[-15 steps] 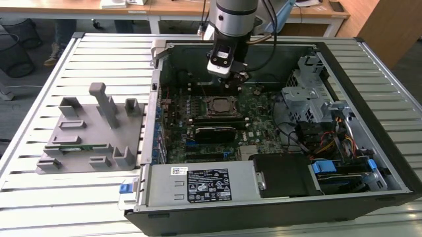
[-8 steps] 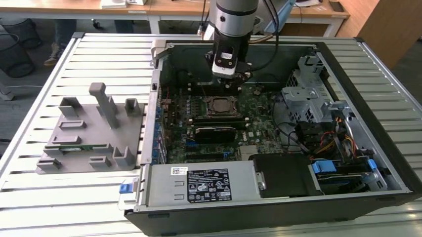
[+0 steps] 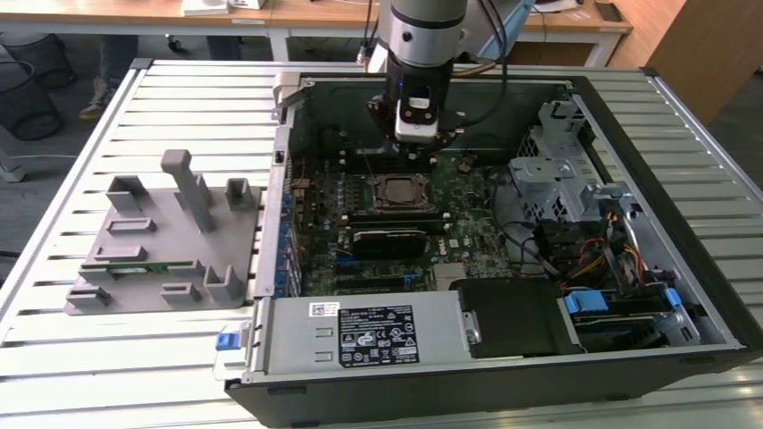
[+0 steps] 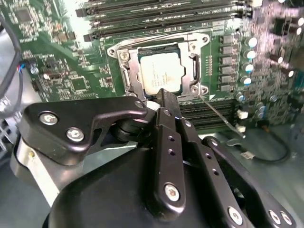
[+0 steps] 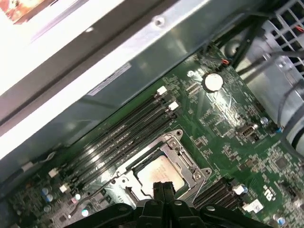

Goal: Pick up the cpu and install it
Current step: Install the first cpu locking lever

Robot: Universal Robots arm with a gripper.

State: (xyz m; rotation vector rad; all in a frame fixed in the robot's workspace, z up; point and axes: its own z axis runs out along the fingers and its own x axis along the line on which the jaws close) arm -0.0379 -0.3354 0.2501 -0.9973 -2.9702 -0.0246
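While the arm hangs over the open computer case (image 3: 477, 393), its gripper (image 4: 164, 96) sits with fingers pressed together, holding nothing, right at one edge of the cpu (image 4: 160, 71). The cpu lies flat inside the metal-framed socket (image 4: 124, 56) on the green motherboard (image 4: 66, 80).

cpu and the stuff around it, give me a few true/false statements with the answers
1. The cpu lies in the motherboard socket. True.
2. The gripper is carrying the cpu. False: it is shut with nothing between its fingers, near the seated cpu.
3. A green memory stick lies on the grey fixture. True.
4. The grey fixture stands on the exterior view's right of the computer case. False: on its left.
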